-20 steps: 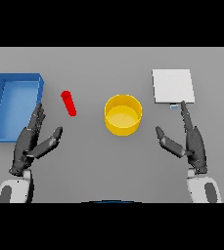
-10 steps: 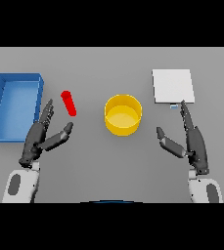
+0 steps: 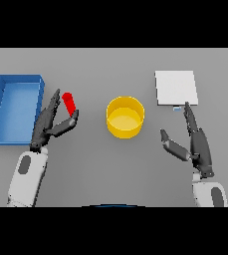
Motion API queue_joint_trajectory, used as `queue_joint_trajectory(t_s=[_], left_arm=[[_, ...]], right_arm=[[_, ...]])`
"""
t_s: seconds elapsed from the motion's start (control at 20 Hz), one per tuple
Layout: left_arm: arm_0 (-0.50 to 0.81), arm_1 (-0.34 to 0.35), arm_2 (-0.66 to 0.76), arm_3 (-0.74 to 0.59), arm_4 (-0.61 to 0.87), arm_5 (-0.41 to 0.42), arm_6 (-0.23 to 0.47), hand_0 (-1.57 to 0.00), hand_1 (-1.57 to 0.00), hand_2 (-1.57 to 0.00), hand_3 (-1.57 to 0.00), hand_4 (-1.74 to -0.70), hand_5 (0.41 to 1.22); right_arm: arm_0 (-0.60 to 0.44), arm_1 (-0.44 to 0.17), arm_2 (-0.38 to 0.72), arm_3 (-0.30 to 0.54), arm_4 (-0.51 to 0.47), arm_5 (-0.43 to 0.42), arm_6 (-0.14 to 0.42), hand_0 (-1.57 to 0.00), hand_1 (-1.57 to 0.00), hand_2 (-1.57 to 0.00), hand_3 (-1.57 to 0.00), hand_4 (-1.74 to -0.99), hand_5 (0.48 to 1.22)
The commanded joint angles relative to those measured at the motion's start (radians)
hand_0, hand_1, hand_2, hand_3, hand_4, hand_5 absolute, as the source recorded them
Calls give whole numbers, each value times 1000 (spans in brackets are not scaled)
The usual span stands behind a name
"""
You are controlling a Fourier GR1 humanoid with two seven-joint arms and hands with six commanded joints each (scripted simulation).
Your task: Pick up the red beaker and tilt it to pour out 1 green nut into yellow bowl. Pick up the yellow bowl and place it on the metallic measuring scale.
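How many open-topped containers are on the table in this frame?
3: the blue tray at far left, the red beaker beside it, the yellow bowl at centre. None looks hidden.

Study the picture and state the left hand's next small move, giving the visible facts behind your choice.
Probably the left hand should ease a little further forward and curl round the red beaker. Its fingers are straight and open, with the beaker lying between fingers and thumb, seemingly not gripped yet. The yellow bowl sits beside it, to its right, waiting for the pour. The right hand rests open near the scale.
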Motion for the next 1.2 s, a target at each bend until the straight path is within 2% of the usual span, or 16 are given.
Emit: queue_joint_trajectory(t_s=[0.0,0.4,0.5,0.7,0.85,0.9,0.95,1.0,1.05,1.15], left_arm=[[-30,0,10,24,6,0,2,1,1,1,1,-1276,680],[-142,-12,22,168,-14,14,-28,1,1,1,1,-1290,684],[-189,-7,35,209,-16,22,-8,1,1,1,1,-1289,683],[-206,-19,52,266,9,1,-70,1,1,1,1,-1320,692],[-243,-31,74,313,17,21,-92,1,1,0,1,-1348,704],[-251,-41,85,326,25,33,-104,1,-26,-67,-31,-1378,724],[-266,-40,100,346,35,37,-109,-119,-146,-182,-124,-1410,750],[-273,-50,111,361,46,41,-115,-285,-328,-364,-292,-1449,783],[-282,-54,119,362,49,56,-98,-441,-481,-523,-547,-1448,871],[-290,-56,107,382,22,73,-112,-844,-874,-900,-838,-1541,997]], right_arm=[[2,6,5,7,5,-1,16,1,1,1,1,-1267,635],[23,3,-1,1,-6,3,-9,1,1,1,1,-1269,643],[22,0,-7,-13,-15,5,0,1,1,1,1,-1268,641],[8,0,-3,-8,-5,0,17,1,1,1,1,-1264,640],[17,0,-4,-17,-8,1,13,1,1,1,1,-1261,641],[19,-4,-6,-17,-7,2,19,1,1,1,1,-1259,642],[23,-2,-4,-20,-6,1,18,1,1,1,1,-1260,642],[28,-2,-2,-22,-2,-2,12,1,1,1,1,-1258,644],[34,0,1,-23,4,-4,10,1,1,1,1,-1257,645],[26,-4,-4,-26,-1,-3,17,1,1,1,1,-1256,646]])
